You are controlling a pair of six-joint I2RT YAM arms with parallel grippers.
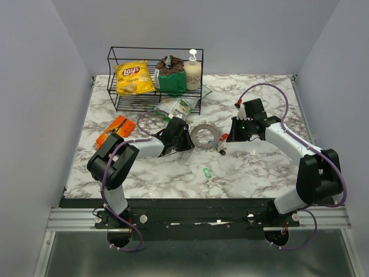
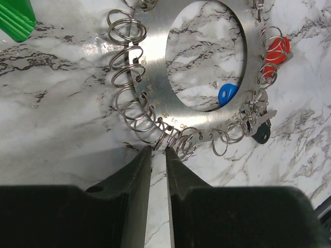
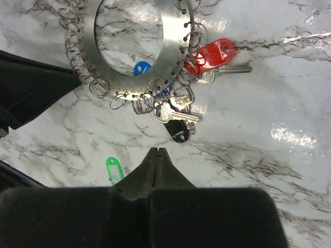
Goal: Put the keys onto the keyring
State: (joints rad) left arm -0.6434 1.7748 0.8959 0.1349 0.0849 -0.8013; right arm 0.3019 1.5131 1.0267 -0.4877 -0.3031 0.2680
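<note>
The keyring [image 1: 203,136] is a flat metal disc with a round hole and many small split rings along its rim. It lies on the marble between my two grippers. A red-headed key [image 3: 214,54], a blue-headed one [image 3: 140,67] and a black-headed key [image 3: 178,130] hang in a bunch at its rim. A green-headed key [image 1: 207,172] lies loose on the table, nearer the arms. My left gripper [image 2: 158,149] is open by a narrow gap, its tips at the split rings on the disc's edge [image 2: 155,88]. My right gripper [image 3: 158,151] is shut and empty, just short of the black-headed key.
A black wire rack [image 1: 115,92] at the back holds a yellow Lay's bag [image 1: 134,78], a green bag [image 1: 172,81] and a soap bottle [image 1: 192,70]. A clear packet [image 1: 176,107] lies in front of it. An orange packet [image 1: 115,130] lies at the left.
</note>
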